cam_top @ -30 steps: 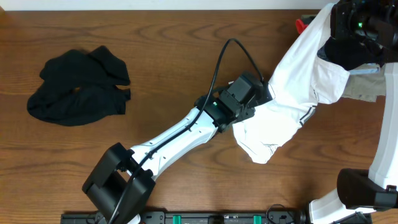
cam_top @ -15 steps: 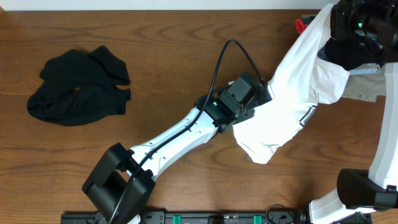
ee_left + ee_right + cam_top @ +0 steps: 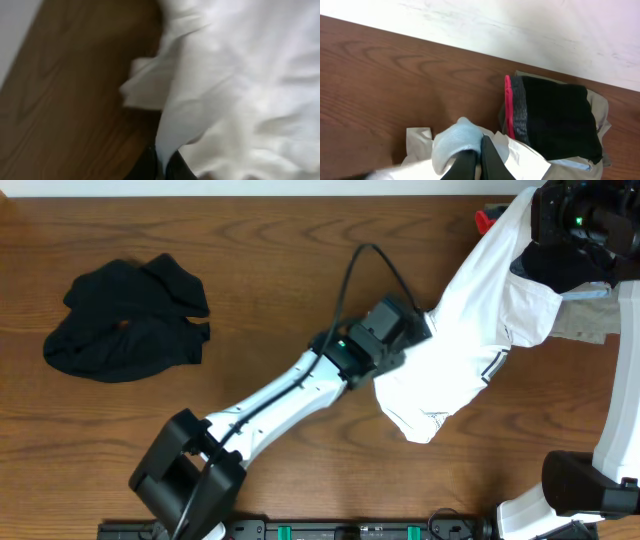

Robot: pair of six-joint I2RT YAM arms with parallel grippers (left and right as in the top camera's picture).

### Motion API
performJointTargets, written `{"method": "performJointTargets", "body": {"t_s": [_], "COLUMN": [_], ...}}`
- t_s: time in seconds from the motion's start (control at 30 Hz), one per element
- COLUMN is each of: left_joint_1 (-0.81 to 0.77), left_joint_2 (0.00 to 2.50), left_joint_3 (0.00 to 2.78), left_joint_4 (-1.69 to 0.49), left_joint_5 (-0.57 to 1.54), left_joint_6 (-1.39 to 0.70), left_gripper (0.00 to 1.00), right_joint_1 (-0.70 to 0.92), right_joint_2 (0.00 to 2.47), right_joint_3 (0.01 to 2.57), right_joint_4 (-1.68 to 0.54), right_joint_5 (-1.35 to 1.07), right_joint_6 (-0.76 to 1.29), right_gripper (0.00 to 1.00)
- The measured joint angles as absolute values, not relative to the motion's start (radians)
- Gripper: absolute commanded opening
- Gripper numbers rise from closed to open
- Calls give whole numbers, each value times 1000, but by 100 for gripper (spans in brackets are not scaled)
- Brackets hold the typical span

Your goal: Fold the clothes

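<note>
The white T-shirt [image 3: 470, 330] hangs stretched across the right of the table between my two grippers. Its lower part [image 3: 425, 405] rests on the wood. My left gripper [image 3: 420, 330] is shut on the shirt's left edge. In the left wrist view its dark fingers [image 3: 162, 162] pinch a white fold [image 3: 240, 75]. My right gripper [image 3: 530, 215] holds the shirt's top corner high at the far right. In the right wrist view the jaws [image 3: 480, 155] are shut on a pale blue-tinted fold [image 3: 457, 142]. The black garment [image 3: 125, 320] lies crumpled at the far left, away from both grippers.
A pile of other clothes sits at the right edge: a khaki garment [image 3: 590, 320], a grey one with red trim [image 3: 510, 107] and a dark folded piece [image 3: 555, 115]. The left arm [image 3: 280, 395] runs diagonally across the table's middle. A pale wall [image 3: 520, 25] borders the far side.
My left gripper has shifted slightly to the left. The right gripper and the black garment have stayed where they were.
</note>
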State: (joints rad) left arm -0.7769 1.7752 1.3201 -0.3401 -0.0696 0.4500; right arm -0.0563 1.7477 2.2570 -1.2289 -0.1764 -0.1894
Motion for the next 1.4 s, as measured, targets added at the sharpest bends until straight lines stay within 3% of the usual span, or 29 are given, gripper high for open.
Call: {"method": "performJointTargets", "body": {"t_s": [0.37, 0.57, 0.8, 1.1, 1.4], "left_joint_1": [-363, -221, -171, -171, -137], "left_joint_2": [1464, 1322, 1209, 1104, 1174], "left_joint_3": [1415, 1421, 1421, 1421, 1422], "left_joint_4": [-250, -118, 10, 2, 110], "left_joint_5": [-148, -162, -162, -161, -161], "left_joint_6": [278, 253, 261, 297, 304], "left_gripper": [6, 6, 6, 6, 6], "right_joint_1": [-56, -56, -61, -84, -84], "right_joint_2": [1748, 1747, 1708, 1577, 1602], "right_joint_3": [2257, 2257, 2257, 2267, 2278], "right_joint_4": [-1153, -1078, -1033, -1054, -1011], "right_joint_5": [-177, -184, -185, -186, -187], "right_joint_6": [-189, -189, -189, -189, -189], "right_gripper": [1, 1, 1, 1, 1]}}
